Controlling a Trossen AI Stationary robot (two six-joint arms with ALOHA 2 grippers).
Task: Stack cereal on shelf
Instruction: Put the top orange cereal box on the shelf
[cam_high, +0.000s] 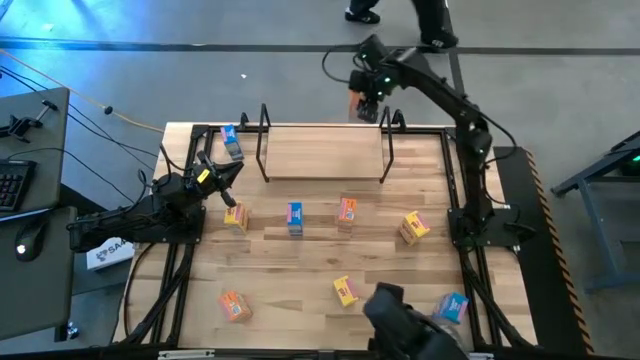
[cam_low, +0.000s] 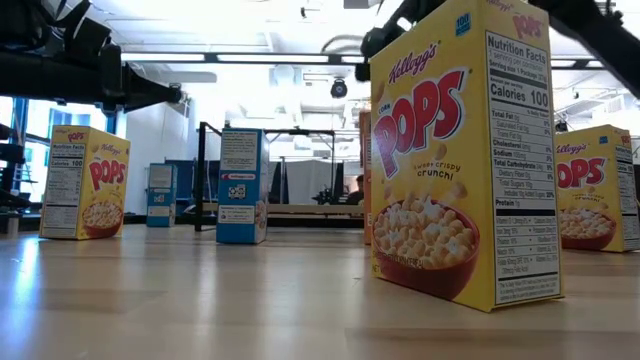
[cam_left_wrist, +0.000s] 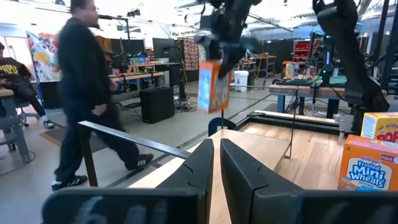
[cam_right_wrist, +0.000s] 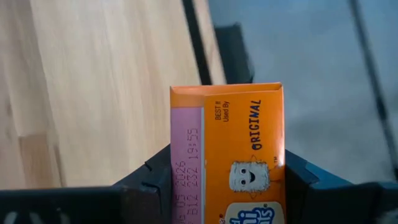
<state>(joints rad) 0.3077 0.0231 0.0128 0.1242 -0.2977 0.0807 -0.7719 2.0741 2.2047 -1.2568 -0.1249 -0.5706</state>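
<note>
High view: small orange cardboard cereal box (cam_high: 357, 104) clamped in right claw (cam_high: 366, 107), above shelf's far right corner.
Shelf: light wooden plank board on black wire frame (cam_high: 322, 152), bare; box to be lowered upright, clear of loop.
Left claw (cam_high: 226, 171): nearly closed, empty, near-left of shelf.

Bare wooden shelf (cam_high: 322, 153) at upper centre. Orange cereal box (cam_high: 357, 104) aloft above its right end. Eight boxes (cam_high: 295, 217) scattered across table below.

The shelf (cam_high: 322, 152) plank lies bare between its upright end loops, open from above; those loops bar its two ends. In front of the shelf, boxes (cam_high: 295, 217) stand spaced along the tabletop (cam_high: 300, 280), with gaps between them
</note>
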